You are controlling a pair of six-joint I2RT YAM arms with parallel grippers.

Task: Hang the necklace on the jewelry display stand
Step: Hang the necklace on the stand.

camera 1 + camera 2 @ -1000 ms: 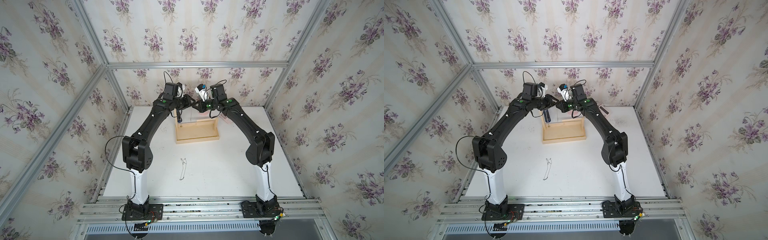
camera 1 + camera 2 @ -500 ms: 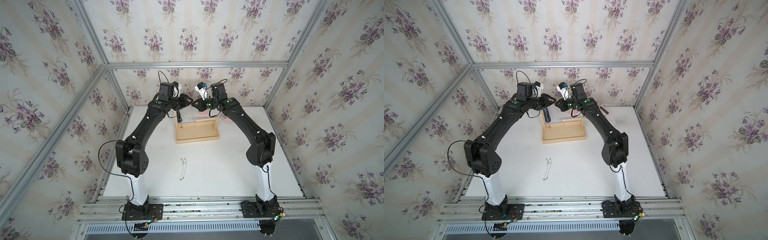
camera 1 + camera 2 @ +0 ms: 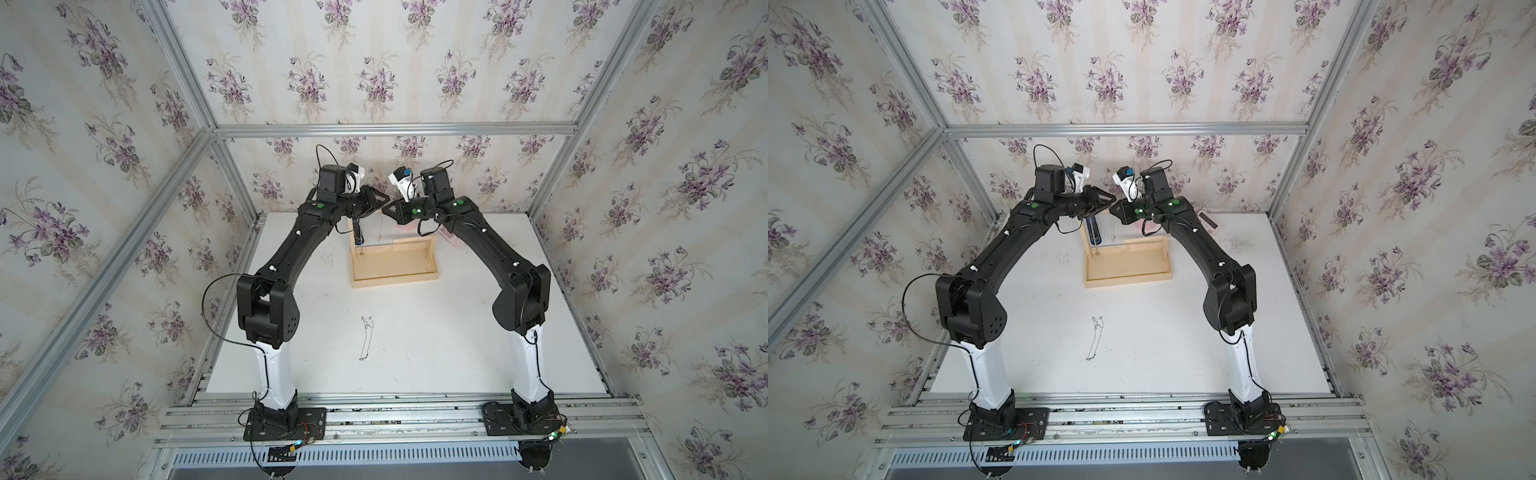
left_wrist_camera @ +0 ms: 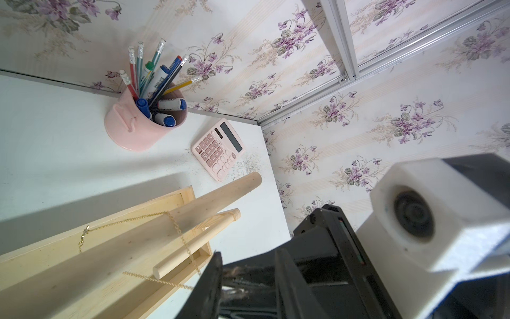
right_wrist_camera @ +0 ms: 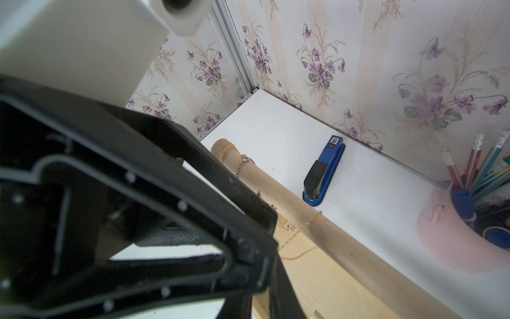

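Note:
The jewelry display stand (image 3: 395, 266) (image 3: 1127, 266) stands at the table's back, a pale wooden tray with dowels. A gold necklace (image 4: 182, 240) (image 5: 296, 255) is draped over its thick top dowel (image 4: 215, 198) (image 5: 289, 204). Two taut strands run down to my right gripper (image 5: 269, 279) (image 3: 387, 210), which is shut on the necklace just beside the dowel. My left gripper (image 4: 248, 252) (image 3: 380, 199) faces it tip to tip with its fingers apart and nothing between them. In the left wrist view its near finger hides the strands' ends.
A thin dark chain (image 3: 365, 338) (image 3: 1096, 338) lies loose mid-table in both top views. A pink pen cup (image 4: 143, 124), a pink calculator (image 4: 218, 149) and a blue stapler (image 5: 323, 171) sit behind the stand. A silver bead chain (image 5: 242, 163) hangs near the dowel's end.
My left arm's wrist has shifted slightly to the left and its elbow has swung out and back. The right arm has stayed where it was.

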